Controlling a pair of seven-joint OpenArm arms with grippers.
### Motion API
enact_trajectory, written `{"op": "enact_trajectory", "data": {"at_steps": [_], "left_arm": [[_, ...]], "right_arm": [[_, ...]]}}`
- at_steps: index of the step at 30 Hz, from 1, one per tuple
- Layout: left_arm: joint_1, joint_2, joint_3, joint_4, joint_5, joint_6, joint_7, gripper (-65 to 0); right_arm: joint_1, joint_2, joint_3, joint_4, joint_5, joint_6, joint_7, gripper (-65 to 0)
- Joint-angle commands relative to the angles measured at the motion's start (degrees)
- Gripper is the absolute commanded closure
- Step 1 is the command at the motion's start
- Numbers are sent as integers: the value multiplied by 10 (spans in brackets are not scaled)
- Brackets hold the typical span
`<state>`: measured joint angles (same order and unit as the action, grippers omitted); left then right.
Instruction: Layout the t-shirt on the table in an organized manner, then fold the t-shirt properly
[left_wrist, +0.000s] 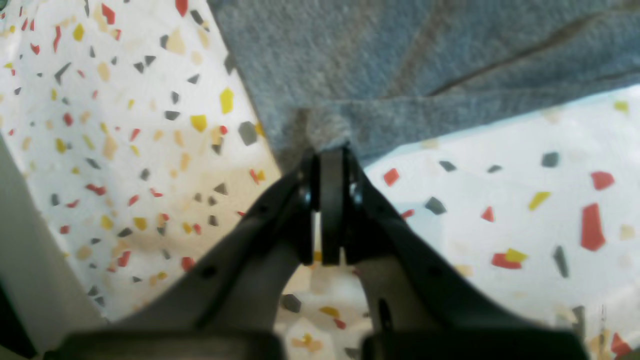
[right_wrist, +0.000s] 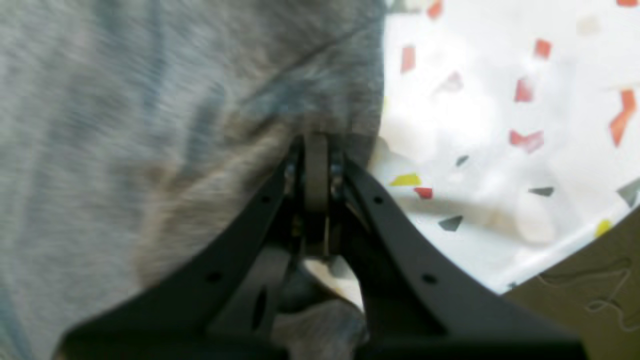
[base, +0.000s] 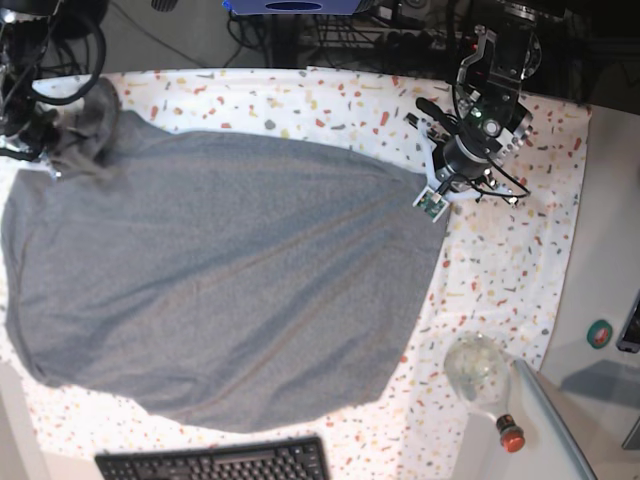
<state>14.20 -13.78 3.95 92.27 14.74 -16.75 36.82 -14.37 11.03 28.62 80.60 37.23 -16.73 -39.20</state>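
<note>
The grey t-shirt (base: 220, 290) lies spread over most of the speckled table (base: 510, 270), with diagonal creases running across it. At the right of the base view, my left gripper (base: 437, 190) is shut on the shirt's far right corner. The left wrist view shows that left gripper (left_wrist: 330, 150) pinching the corner of the t-shirt (left_wrist: 400, 60), pads together. At the far left my right gripper (base: 45, 160) holds a raised, bunched part of the shirt. In the right wrist view the right gripper (right_wrist: 316, 140) is shut on the t-shirt's fabric (right_wrist: 150, 125), close to its edge.
A black keyboard (base: 210, 462) lies at the front edge. A clear round bottle (base: 478, 372) with a red cap (base: 510, 436) sits at the front right beside a grey side surface (base: 600, 290). Cables and equipment crowd the back edge.
</note>
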Motion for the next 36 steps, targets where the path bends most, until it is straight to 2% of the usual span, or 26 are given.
{"op": "enact_trajectory", "data": {"at_steps": [1,7,10,13,15,16,18,21,24,26,28,31,36], "left_arm": [[-3,-3,-1,10,1,3,-6,0],[22,-5,-9,42,0,3,-3,0],[41,-15,-9,90,-6,3,48,0],[55,-18,-10,119,-6,2,89,-267],[65,-17,-30,122,-6,2,92,-429],[69,-13,-52,122,-7,1,92,-499],[71,-1,-94,122,-27,0,91,-583],[70,5,-174,125,-142,-2,91,-609],[75,1,-241,101,-352,-44,96,-609],[83,-1,-254,54,-478,-73,107,-609],[84,-16,-238,10,-559,-88,118,-609],[81,-31,-204,-58,-639,-114,120,-609],[58,-32,-198,-115,-648,-119,119,-609]], "right_arm": [[-6,10,4,21,1,-5,7,0],[-34,7,9,123,3,-5,-15,0],[-34,7,9,135,3,-5,-28,0],[-33,6,9,136,3,-5,-28,0],[-33,6,7,136,3,-5,-28,0],[-33,6,7,136,3,-5,-28,0],[-33,6,8,136,3,-5,-28,0],[-34,8,8,135,3,-5,-28,0],[-35,9,9,134,3,2,-28,0],[-35,9,9,134,3,8,-28,0],[-35,9,9,134,3,10,-28,0],[-35,9,6,134,3,10,-28,0],[-35,10,6,134,3,10,-28,0]]}}
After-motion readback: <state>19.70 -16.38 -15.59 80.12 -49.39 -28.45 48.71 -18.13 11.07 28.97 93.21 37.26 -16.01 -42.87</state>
